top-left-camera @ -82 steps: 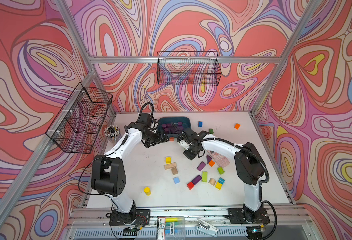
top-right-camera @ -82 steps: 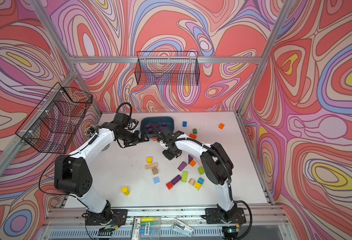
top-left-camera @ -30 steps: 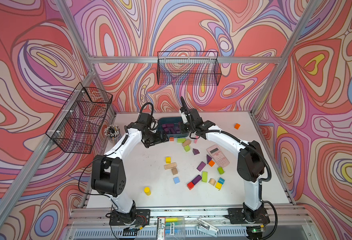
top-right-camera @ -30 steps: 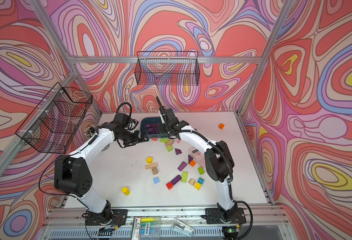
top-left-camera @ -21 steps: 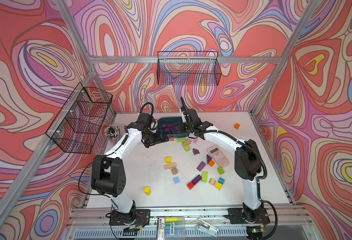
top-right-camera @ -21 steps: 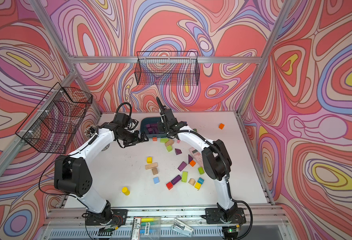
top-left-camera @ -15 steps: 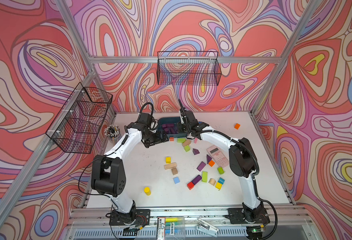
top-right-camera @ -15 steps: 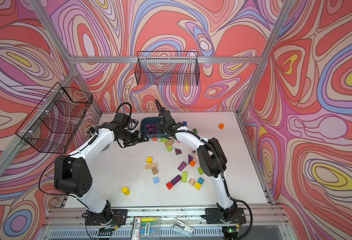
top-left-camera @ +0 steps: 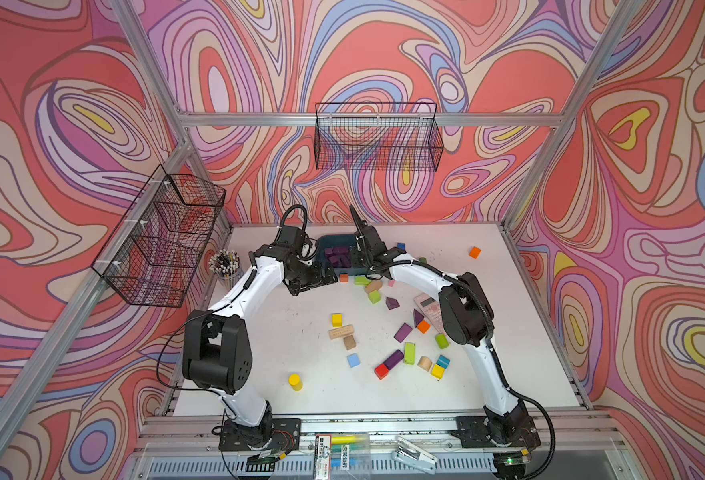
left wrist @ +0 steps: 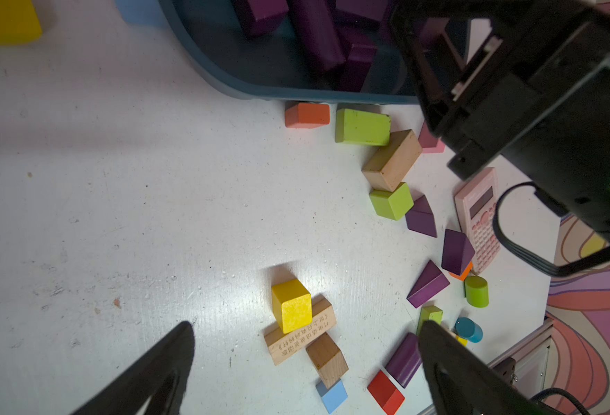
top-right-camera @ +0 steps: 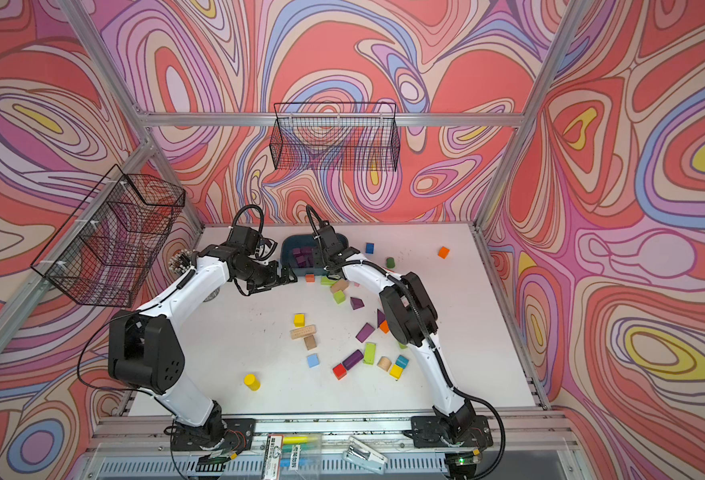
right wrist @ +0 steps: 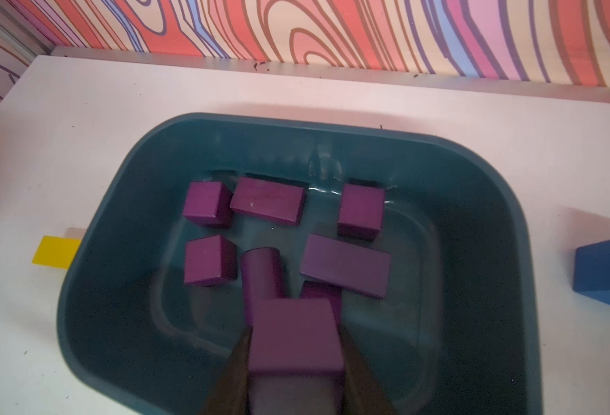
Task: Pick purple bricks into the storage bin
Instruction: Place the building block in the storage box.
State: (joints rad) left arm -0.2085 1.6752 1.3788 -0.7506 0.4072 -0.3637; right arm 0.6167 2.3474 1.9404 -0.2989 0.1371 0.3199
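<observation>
One orange block (left wrist: 307,115) beside storage bin (right wrist: 116,251) | right fingers (right wrist: 229,384) pinch purple brick (right wrist: 296,336) | left fingers (left wrist: 152,373) spread

Bin floor: purple bricks (right wrist: 267,201) strewn across the storage bin (right wrist: 116,201), with narrow gaps between them.
Above bin: right gripper (right wrist: 296,346), clamped on a purple brick (right wrist: 296,323), fills the room.
Bin's front wall: orange block (left wrist: 307,115) and green block (left wrist: 362,126) just beside it.
Table (top-left-camera: 284,332), left arm's side: bare — open passage.

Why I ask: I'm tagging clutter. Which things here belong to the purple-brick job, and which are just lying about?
Job: storage bin; purple bricks inside it; held purple brick in the right gripper; loose purple wedges and purple bar.
Lying about: pink calculator; pencil cup; yellow cylinder; other coloured blocks.
</observation>
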